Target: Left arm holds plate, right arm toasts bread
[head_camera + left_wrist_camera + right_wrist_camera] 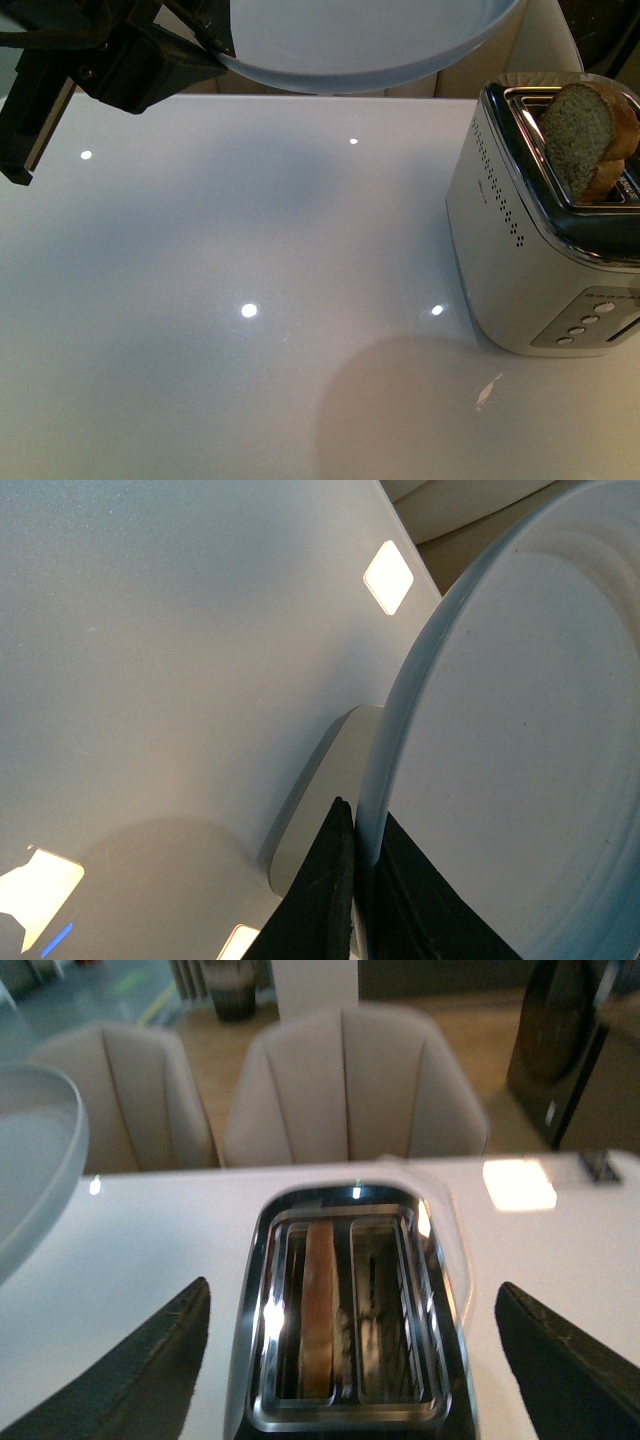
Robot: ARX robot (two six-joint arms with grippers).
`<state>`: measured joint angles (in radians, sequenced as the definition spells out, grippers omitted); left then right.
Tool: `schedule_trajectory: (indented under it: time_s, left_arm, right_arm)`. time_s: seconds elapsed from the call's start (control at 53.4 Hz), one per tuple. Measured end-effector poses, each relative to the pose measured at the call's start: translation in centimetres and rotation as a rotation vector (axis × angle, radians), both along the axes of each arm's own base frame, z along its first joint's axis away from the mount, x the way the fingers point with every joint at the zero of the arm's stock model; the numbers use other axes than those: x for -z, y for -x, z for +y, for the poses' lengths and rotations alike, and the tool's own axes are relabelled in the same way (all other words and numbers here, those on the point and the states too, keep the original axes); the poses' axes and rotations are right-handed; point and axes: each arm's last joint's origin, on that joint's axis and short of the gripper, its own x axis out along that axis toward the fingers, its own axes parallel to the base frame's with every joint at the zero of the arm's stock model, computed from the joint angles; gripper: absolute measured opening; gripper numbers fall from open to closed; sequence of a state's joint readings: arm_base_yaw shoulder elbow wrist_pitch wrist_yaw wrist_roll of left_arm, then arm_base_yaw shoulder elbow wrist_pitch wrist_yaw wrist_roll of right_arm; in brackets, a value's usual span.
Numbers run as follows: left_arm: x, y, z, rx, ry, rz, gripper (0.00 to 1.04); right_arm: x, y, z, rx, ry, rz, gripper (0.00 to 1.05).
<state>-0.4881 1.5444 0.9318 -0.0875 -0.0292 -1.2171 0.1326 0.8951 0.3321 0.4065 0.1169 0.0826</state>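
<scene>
My left gripper (215,45) is shut on the rim of the pale blue-grey plate (360,45) and holds it in the air above the table's far edge. In the left wrist view its black fingers (325,900) pinch the plate's rim (500,760) from both sides. The slice of bread (585,135) stands in the toaster's slot at the right, its rounded top sticking out. In the right wrist view the bread (318,1305) sits in one of the toaster's two slots. My right gripper (350,1360) hangs open above the toaster (350,1310), touching nothing.
The shiny steel toaster (530,250) stands on the white table (250,330) near its right edge, buttons facing me. Beige chairs (350,1090) stand beyond the table's far edge. The plate's edge shows in the right wrist view (35,1160).
</scene>
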Motion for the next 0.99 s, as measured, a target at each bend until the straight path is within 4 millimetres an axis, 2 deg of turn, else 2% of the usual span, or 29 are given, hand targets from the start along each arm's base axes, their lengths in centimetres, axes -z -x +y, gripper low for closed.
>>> schedule_trajectory:
  time_s: [0.094, 0.356, 0.787, 0.993]
  left_arm:
    - [0.0, 0.0, 0.0, 0.000, 0.000, 0.000, 0.03]
    - [-0.1, 0.0, 0.0, 0.000, 0.001, -0.002, 0.03]
    - [-0.1, 0.0, 0.0, 0.001, 0.001, -0.001, 0.03]
    - [-0.1, 0.0, 0.0, 0.000, 0.001, -0.002, 0.03]
  right_arm:
    - [0.8, 1.3, -0.5, 0.006, 0.029, -0.137, 0.62]
    - [2.8, 3.9, -2.1, 0.011, 0.054, -0.148, 0.02]
    - [4.3, 6.1, -2.1, 0.009, 0.058, -0.162, 0.02]
    - [4.2, 6.8, -2.1, 0.007, 0.058, -0.176, 0.02]
